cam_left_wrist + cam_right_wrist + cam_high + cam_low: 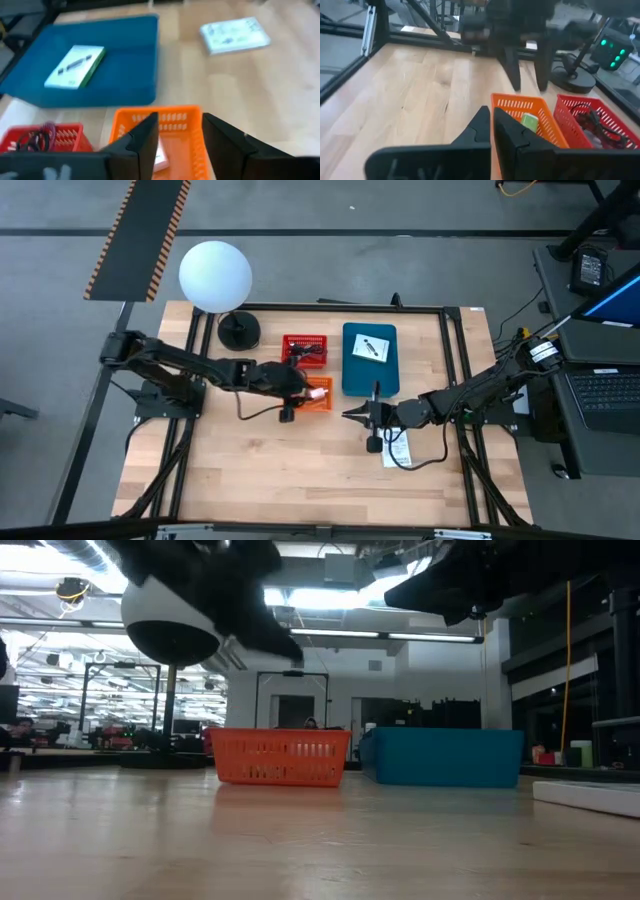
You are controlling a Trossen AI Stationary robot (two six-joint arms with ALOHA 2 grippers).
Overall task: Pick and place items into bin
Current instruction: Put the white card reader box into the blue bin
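Left claw [312, 388], fingers parted and empty, poised above the small orange mesh plastic basket [170, 131] mid-tabletop, apparently having dropped the white packet [160, 159] lying inside; right claw [352, 415] clenched empty near another flat white printed packet [398, 448], likely next.

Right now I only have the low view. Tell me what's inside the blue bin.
Observer: One white printed packet lies flat in the blue bin; nothing else shows in it.
Operator: Now give me the left gripper.
Observer: The left gripper hangs open over the orange basket, with nothing between its fingers.
Operator: Report what's behind that orange basket.
Observer: A red basket stands right beside it, holding tangled cords.
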